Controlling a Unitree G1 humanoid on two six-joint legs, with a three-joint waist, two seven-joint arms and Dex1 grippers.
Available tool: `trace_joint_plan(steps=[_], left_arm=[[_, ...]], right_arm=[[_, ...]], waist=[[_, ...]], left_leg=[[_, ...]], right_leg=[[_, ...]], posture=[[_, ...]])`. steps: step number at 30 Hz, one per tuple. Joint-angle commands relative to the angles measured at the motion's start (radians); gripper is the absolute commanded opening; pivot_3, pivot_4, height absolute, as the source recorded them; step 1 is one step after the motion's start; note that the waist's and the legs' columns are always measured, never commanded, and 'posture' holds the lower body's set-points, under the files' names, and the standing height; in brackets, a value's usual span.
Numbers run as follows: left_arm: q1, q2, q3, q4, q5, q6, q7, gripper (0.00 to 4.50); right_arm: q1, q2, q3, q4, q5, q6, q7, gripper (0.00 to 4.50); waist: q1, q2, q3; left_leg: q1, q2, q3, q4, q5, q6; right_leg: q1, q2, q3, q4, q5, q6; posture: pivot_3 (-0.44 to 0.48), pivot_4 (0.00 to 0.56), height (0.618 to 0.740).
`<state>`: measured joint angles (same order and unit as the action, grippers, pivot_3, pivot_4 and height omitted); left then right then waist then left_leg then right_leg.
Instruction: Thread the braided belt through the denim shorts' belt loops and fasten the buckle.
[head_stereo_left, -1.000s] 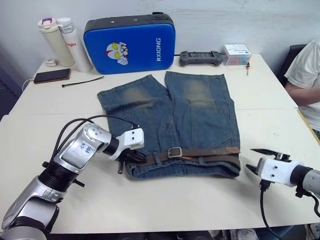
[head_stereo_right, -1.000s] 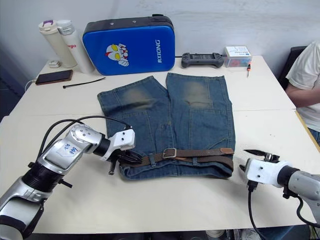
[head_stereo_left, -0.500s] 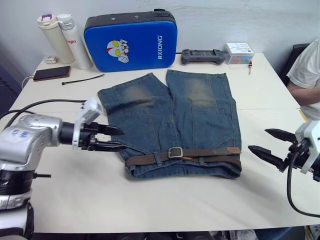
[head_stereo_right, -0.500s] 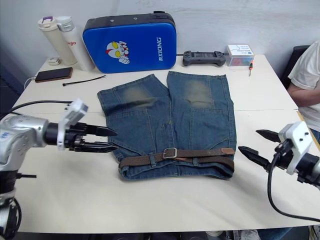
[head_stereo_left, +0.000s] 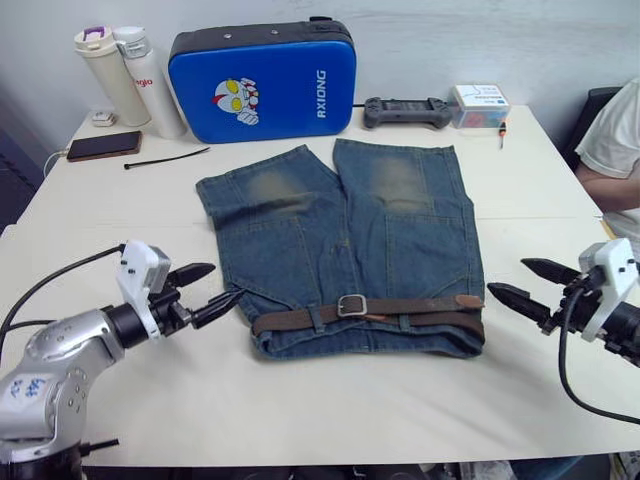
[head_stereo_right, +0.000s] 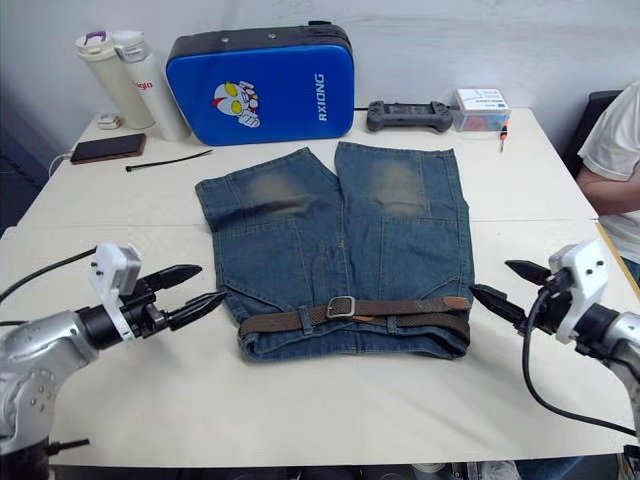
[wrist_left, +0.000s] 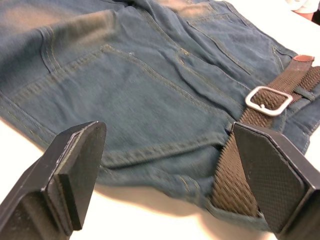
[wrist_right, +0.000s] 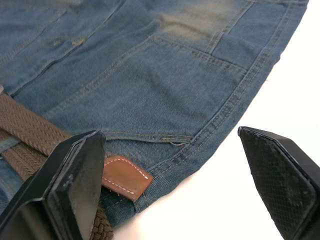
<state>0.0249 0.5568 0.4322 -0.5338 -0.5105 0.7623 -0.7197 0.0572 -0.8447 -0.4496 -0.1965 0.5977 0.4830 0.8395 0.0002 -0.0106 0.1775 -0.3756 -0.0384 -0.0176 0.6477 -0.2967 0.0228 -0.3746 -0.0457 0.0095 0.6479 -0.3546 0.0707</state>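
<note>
Brown braided belt (head_stereo_left: 370, 308) sits threaded along blue denim shorts (head_stereo_left: 345, 240) waistband, silver metal buckle (head_stereo_left: 350, 305) apparently fastened, so left gripper (head_stereo_left: 212, 292) and right gripper (head_stereo_left: 515, 283) flank it wide open, empty.

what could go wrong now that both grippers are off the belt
The belt looks buckled, and both grippers are open beside the shorts. The left gripper points at the waistband edge, so reaching in again could snag the denim or drag the shorts. The right gripper sits close to the belt's tan tip; a forward nudge might catch that loose tip and pull the belt askew.
</note>
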Motion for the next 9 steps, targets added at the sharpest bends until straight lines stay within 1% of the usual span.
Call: trace_joint_plan(steps=[1,4,6,9], left_arm=[[0.076,-0.037,-0.004,-0.012,0.050,-0.127,0.044,4.44],[0.119,-0.049,-0.001,0.006,0.045,-0.179,0.037,4.44],[0.121,-0.048,0.011,0.023,0.023,-0.192,0.034,4.44],[0.117,-0.026,0.026,0.058,0.030,-0.218,0.044,4.44]], right_arm=[[-0.011,0.013,0.002,-0.022,-0.019,-0.036,0.000,4.50],[-0.019,0.023,0.010,-0.019,-0.028,-0.046,0.002,4.50],[-0.022,0.029,0.017,-0.022,-0.032,-0.046,0.000,4.50],[-0.026,0.042,0.025,-0.035,-0.034,-0.043,-0.006,4.50]], waist=[[0.000,0.000,0.000],[0.000,0.000,0.000],[0.001,0.000,0.000],[0.001,0.000,0.000]], left_leg=[[0.000,0.000,0.000,0.000,0.000,0.000],[0.000,0.000,0.000,0.000,0.000,0.000],[0.000,0.000,0.000,0.000,0.000,0.000],[0.000,0.000,0.000,0.000,-0.001,0.001]], right_leg=[[0.000,0.000,0.000,0.000,0.000,0.000],[0.000,0.000,0.000,0.000,0.000,0.000],[0.000,0.000,0.000,0.000,0.000,0.000],[0.000,0.000,0.000,-0.001,0.000,0.000]], posture=[[0.000,0.150,0.740],[0.000,0.150,0.740],[0.000,0.150,0.740],[0.000,0.150,0.740]])
